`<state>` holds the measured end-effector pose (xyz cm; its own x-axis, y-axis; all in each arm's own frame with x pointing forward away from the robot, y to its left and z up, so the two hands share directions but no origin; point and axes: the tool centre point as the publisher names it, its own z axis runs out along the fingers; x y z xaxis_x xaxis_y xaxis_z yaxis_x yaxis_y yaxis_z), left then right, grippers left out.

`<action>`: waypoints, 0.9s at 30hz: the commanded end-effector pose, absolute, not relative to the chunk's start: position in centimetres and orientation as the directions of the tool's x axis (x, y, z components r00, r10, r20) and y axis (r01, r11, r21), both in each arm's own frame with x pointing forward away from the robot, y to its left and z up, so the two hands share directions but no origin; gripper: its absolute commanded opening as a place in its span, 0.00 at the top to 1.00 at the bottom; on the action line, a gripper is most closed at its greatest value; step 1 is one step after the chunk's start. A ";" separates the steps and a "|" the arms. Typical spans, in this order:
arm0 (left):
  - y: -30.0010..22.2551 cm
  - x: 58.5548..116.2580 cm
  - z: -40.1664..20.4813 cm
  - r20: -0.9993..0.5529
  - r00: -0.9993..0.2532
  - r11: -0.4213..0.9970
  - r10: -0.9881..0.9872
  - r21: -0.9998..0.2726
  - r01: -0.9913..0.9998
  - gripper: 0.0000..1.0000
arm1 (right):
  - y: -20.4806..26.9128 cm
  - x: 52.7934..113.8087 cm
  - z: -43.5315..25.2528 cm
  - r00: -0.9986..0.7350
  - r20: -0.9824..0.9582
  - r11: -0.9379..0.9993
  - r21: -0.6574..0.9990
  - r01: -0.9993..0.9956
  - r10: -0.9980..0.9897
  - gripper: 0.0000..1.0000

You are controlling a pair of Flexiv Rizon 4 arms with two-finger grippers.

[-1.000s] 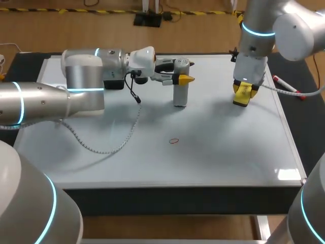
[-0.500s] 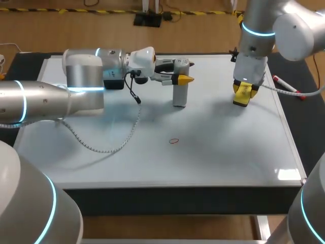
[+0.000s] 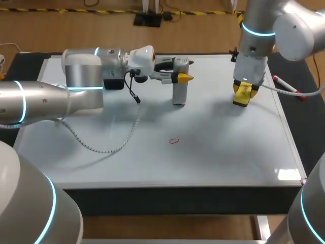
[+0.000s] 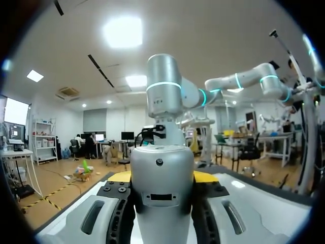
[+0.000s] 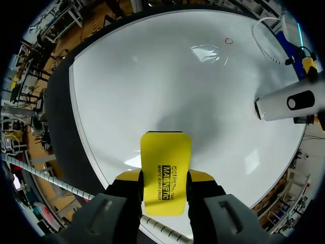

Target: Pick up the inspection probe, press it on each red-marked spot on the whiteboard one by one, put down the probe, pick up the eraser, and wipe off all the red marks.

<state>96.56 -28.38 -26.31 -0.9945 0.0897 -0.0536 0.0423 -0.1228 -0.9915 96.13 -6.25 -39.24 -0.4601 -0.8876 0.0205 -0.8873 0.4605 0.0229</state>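
A grey-white cylindrical probe (image 3: pixel 180 87) stands upright on the far middle of the whiteboard (image 3: pixel 228 152), with my left gripper (image 3: pixel 181 78) shut on its upper part from the left. In the left wrist view the probe (image 4: pixel 162 193) fills the space between the fingers. My right gripper (image 3: pixel 242 93) hangs over the board's far right, shut on a yellow eraser (image 5: pixel 165 173) that points down just above the surface. One small red ring mark (image 3: pixel 174 141) lies mid-board, nearer than the probe; it also shows as a red ring (image 5: pixel 229 40) in the right wrist view.
My left gripper's white coiled cable (image 3: pixel 104 148) trails across the left part of the board. A red-capped marker (image 3: pixel 287 86) lies on the dark mat beyond the board's right edge. A dark block (image 3: pixel 114 84) sits behind my left wrist.
My left gripper with the probe has barely moved. The right arm and eraser have not moved.
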 end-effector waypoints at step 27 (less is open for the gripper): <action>-13.5 92.9 -21.3 -0.073 -0.992 -0.090 -0.100 -0.992 0.082 1.00 | -6.3 96.1 -39.2 -0.459 0.024 0.459 0.020 -0.888 -0.888 1.00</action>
